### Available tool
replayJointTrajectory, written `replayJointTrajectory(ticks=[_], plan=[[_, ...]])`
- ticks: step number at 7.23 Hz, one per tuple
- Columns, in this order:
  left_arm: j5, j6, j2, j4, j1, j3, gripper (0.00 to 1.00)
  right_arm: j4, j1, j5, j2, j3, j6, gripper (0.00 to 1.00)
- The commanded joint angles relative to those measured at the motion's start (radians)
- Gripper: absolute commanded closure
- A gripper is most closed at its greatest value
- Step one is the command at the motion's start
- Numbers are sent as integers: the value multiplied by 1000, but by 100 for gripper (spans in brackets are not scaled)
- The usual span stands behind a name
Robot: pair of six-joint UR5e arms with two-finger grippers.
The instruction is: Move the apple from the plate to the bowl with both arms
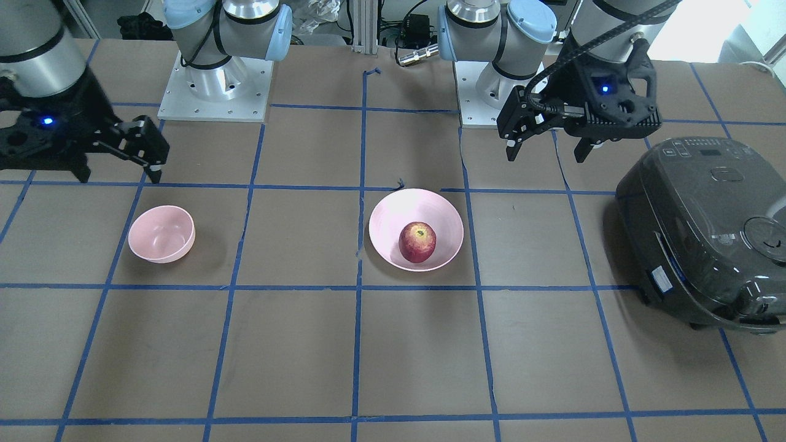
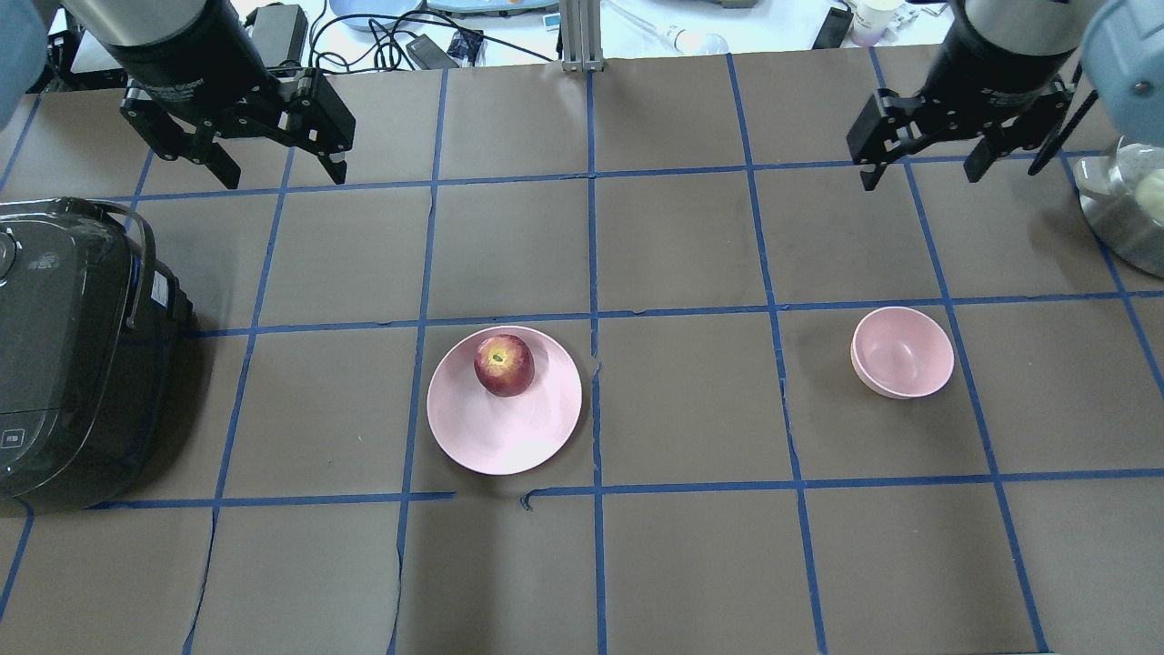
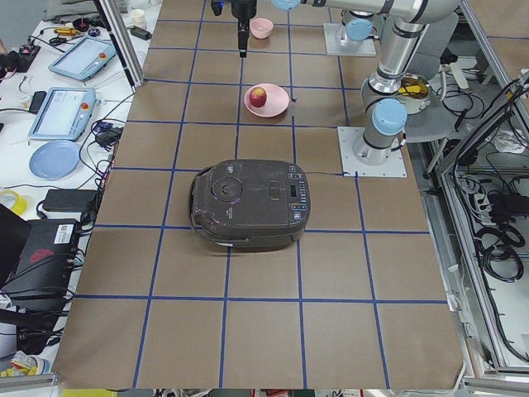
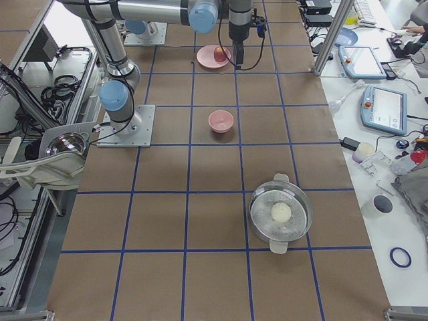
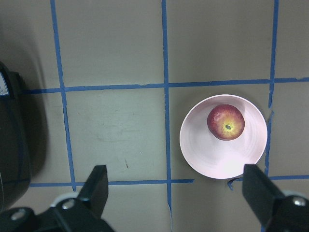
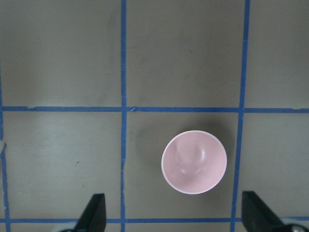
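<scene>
One rice cooker [image 2: 64, 346] sits well in from the table's [image 2: 691, 564] left edge. Two grippers hang high. The left gripper [image 2: 282, 175] is just right of the cooker, fingers spread wide, holding nothing. One apple [image 2: 504, 365] lies on the one plate [image 2: 509, 437] near the table's middle, with bare surface all round. One bowl [image 2: 902, 353] stands well apart toward the right end, below the right gripper [image 2: 923, 177], likewise spread and touching nothing. One steel pot [image 2: 1123, 214] sits near the right end.
</scene>
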Motion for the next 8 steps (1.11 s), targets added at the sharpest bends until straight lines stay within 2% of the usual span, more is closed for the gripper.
replayJointTrajectory(ticks=[1,2,4,5,6,7,8], plan=[[-34,-159,-62,115,-78,-96,0,-46,-112,-13,89,14,-135,0],[-33,-253,-88,234,-127,-210,0,-143,-126,-10,129,72,-137,0],[-28,-275,-120,485,-172,-418,0,-413,-129,2,166,285,-146,0],[-30,-272,-139,609,-172,-497,0,-446,-132,1,166,398,-207,0],[-33,-275,-163,684,-173,-532,0,-545,-137,2,177,469,-227,0],[-31,-302,-181,688,-202,-535,0,-618,-144,-10,186,479,-294,0],[-30,-347,-209,700,-231,-528,0,-617,-179,-2,188,479,-339,0]])
